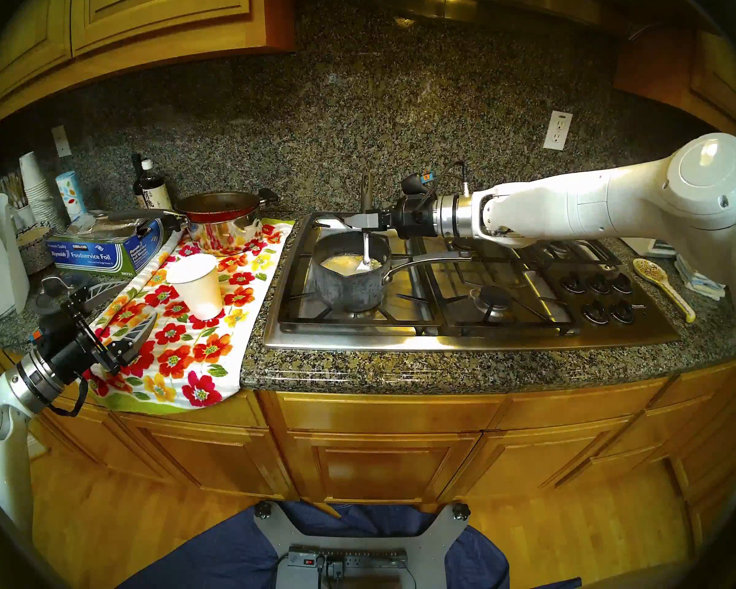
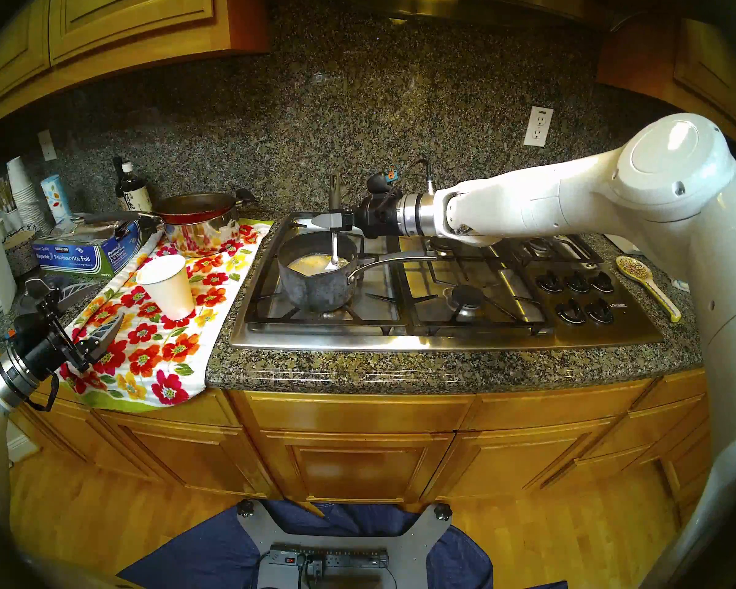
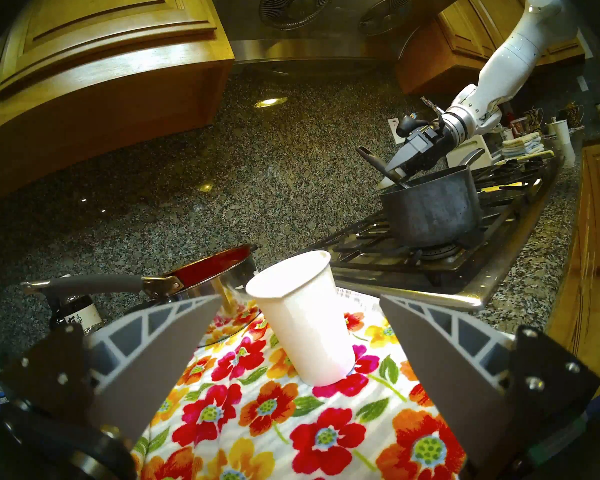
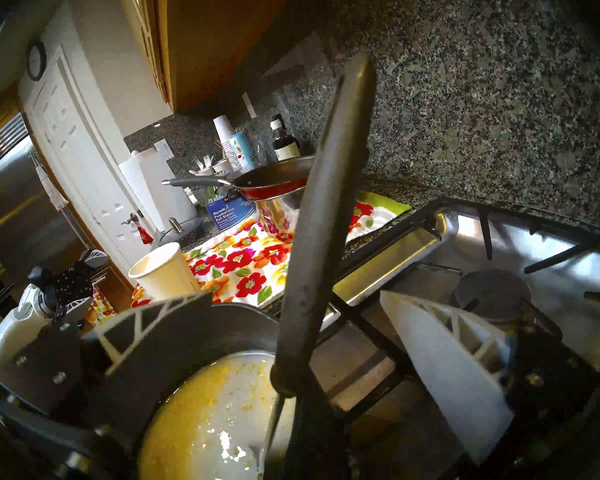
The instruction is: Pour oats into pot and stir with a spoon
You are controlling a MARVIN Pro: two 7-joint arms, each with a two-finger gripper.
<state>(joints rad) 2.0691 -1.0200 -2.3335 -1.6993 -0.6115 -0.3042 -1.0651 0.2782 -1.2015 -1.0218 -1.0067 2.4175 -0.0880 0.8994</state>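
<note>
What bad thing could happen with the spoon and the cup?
The jaws of the right tool stand apart around the spoon handle, so the spoon, leaning in the pot, might tip and splash the oats or clatter onto the stove. The paper cup stands right before the open left tool; a forward nudge could topple it.

A speckled dark granite backsplash [image 1: 358, 120] is seen behind the bench [image 1: 442, 369], whose top is of the same granite. Honey-coloured wooden cabinets [image 1: 379, 448] are fitted below it and above it at the left. A white wall outlet [image 1: 558, 130] is set into the backsplash. The floor [image 1: 591, 545] is laid in light wood
</note>
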